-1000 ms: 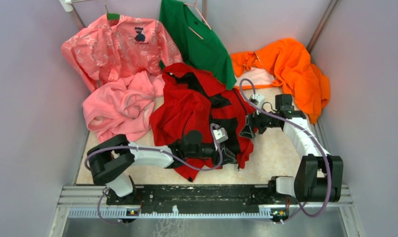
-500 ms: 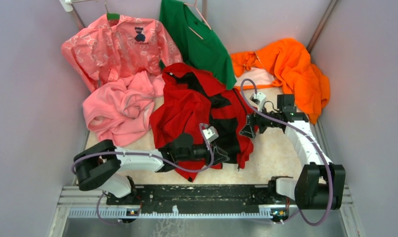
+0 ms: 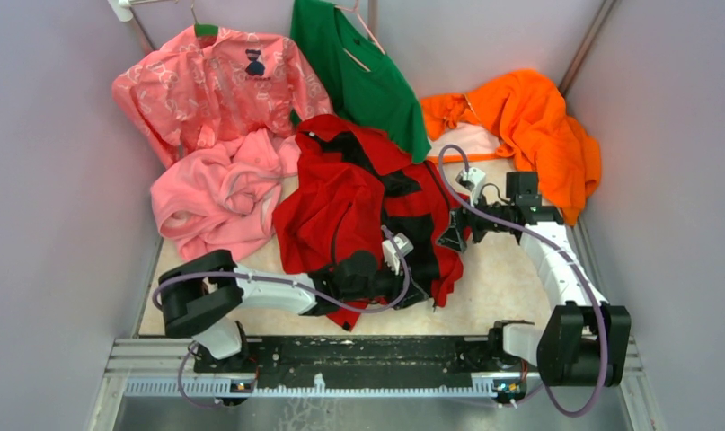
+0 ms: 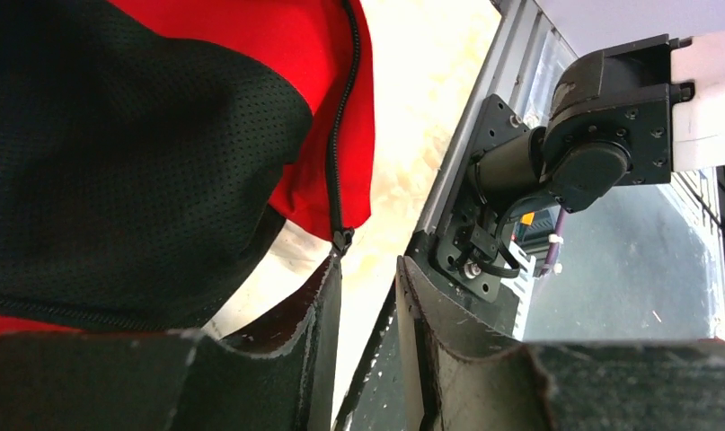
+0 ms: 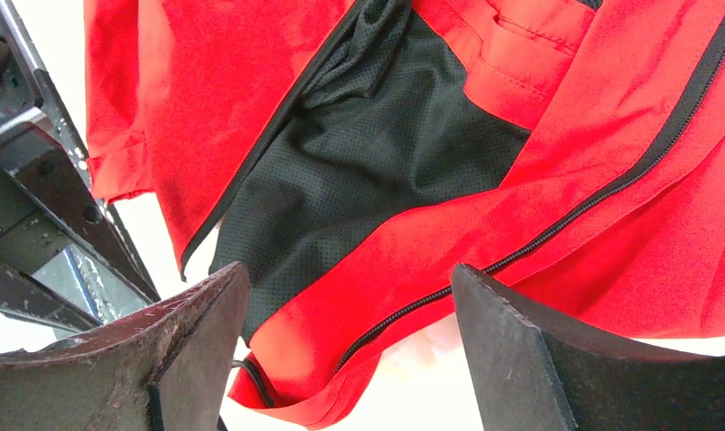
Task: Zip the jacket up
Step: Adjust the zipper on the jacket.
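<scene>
The red jacket [image 3: 349,193] lies crumpled and open in the middle of the table, its dark mesh lining [image 3: 412,238] showing. My left gripper [image 3: 417,292] is at the jacket's near hem. In the left wrist view it [image 4: 369,262] is narrowly open with nothing between the fingers, and the lower end of the dark zipper [image 4: 342,239] touches the tip of the left finger [image 4: 327,305]. My right gripper [image 3: 450,238] is at the jacket's right edge. In the right wrist view it [image 5: 348,269] is wide open above a red flap with a zipper line [image 5: 538,242] and the lining [image 5: 358,171].
A pink fleece garment [image 3: 215,202] lies left of the jacket. A pink patterned shirt [image 3: 215,81] and a green shirt [image 3: 363,72] hang at the back. An orange garment [image 3: 538,126] is heaped at the back right. The base rail [image 3: 367,355] runs along the near edge.
My left arm drew back to the left, then came right again to the jacket's near hem. My right arm has barely moved.
</scene>
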Tool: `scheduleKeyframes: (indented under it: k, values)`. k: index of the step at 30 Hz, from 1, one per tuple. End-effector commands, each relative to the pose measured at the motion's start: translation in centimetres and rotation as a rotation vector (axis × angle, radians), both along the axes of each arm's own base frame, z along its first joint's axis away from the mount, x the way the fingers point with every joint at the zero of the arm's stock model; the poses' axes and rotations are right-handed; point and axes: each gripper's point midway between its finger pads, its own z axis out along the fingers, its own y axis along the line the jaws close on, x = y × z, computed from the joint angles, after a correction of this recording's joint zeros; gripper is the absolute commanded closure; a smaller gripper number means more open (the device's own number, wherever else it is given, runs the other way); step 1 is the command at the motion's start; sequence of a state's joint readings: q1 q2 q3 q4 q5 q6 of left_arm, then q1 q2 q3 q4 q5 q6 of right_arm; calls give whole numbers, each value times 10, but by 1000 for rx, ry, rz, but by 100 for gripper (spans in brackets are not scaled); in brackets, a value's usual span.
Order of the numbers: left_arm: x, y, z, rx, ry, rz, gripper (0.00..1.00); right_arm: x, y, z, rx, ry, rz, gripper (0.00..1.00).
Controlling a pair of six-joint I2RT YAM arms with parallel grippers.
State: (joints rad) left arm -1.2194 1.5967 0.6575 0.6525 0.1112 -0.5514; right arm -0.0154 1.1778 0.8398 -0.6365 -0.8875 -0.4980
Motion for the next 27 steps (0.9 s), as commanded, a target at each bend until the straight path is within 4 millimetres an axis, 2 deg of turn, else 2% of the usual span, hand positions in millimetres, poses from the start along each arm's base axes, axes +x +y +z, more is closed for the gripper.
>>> scheduleKeyframes:
  k: [1, 3, 7, 10, 14, 20, 27]
  values:
    - [-2, -21, 2, -7, 9, -1, 66, 9, 1, 25, 14, -113, 25, 17]
    - [-6, -28, 2, -4, 5, -19, 66, 6, 2, 28, 14, -123, 38, 17]
    - [-10, -33, -6, 37, -7, -16, 66, -5, 3, 49, 42, -207, 109, 18]
    - [-4, -32, -15, 71, -16, 11, 66, -14, 3, 64, 52, -272, 135, 18]
    - [2, -39, -20, 93, -28, 26, 63, -27, 5, 72, 44, -304, 174, 18]
    - [16, -45, -33, 165, -43, 74, 62, -42, 5, 68, 36, -288, 204, 19]
    - [22, -53, -44, 214, -22, 66, 61, -47, 8, 63, 58, -277, 211, 19]
